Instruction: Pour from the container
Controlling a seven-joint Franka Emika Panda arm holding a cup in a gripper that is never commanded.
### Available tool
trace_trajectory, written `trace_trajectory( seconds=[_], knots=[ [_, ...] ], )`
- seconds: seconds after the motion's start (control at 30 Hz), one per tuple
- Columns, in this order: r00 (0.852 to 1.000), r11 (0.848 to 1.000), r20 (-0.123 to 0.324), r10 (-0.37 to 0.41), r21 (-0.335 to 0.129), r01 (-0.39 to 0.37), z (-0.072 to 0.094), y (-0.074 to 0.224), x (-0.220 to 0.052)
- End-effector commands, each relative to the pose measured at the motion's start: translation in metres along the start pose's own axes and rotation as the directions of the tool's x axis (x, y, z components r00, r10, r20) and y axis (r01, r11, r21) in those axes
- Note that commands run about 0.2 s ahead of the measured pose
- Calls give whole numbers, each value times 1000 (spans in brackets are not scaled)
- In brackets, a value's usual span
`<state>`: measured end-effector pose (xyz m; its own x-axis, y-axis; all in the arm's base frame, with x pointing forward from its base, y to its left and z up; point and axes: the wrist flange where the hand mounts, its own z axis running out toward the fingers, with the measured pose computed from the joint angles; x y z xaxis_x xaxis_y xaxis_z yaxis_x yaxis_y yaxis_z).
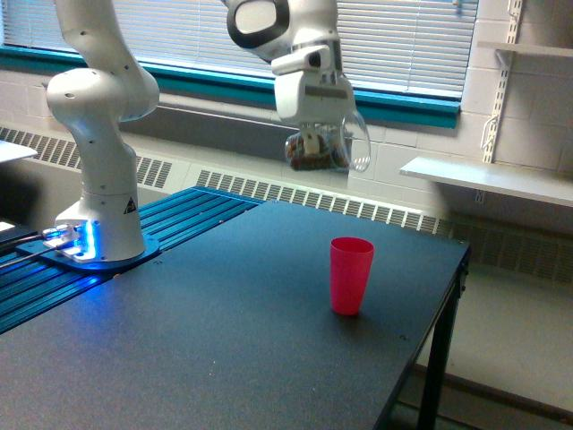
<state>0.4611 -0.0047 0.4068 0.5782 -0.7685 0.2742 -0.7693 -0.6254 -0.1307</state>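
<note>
exterior view: a blue slatted surface beside the dark table (pixel 224 322) carries the white arm's base (pixel 100 224) on the exterior view's left. a pink cup (pixel 350 275) stands upright near the table's far edge. above it, apart, the gripper (pixel 319 143) clasps the container (pixel 328 150), tilted, brown material inside.

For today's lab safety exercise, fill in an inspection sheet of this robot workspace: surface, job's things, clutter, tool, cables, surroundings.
Surface: dark table, bare apart from one cup.
Job's things: clear container with brown material, held tilted in the air; pink cup upright on the table, below and to the exterior view's right.
Clutter: nothing seen.
Tool: tool shut on the container.
Cables: cables at the lit robot base.
Surroundings: window blinds, wall shelf, baseboard heater.
</note>
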Motion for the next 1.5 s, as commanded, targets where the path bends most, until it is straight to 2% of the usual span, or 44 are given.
trace_trajectory(
  seconds=[0.03, 0.4, 0.77, 1.13, 1.5],
  knots=[
    [999, 1000, 39, 0, -13, 1, 15, -4, -13],
    [996, 1000, 88, -1, -11, 2, 39, -7, -27],
    [989, 999, 145, -28, -30, 33, 59, -16, -40],
    [984, 998, 171, -41, -48, 50, 67, -24, -44],
    [976, 995, 215, -44, -75, 61, 82, -26, -54]
  ],
)
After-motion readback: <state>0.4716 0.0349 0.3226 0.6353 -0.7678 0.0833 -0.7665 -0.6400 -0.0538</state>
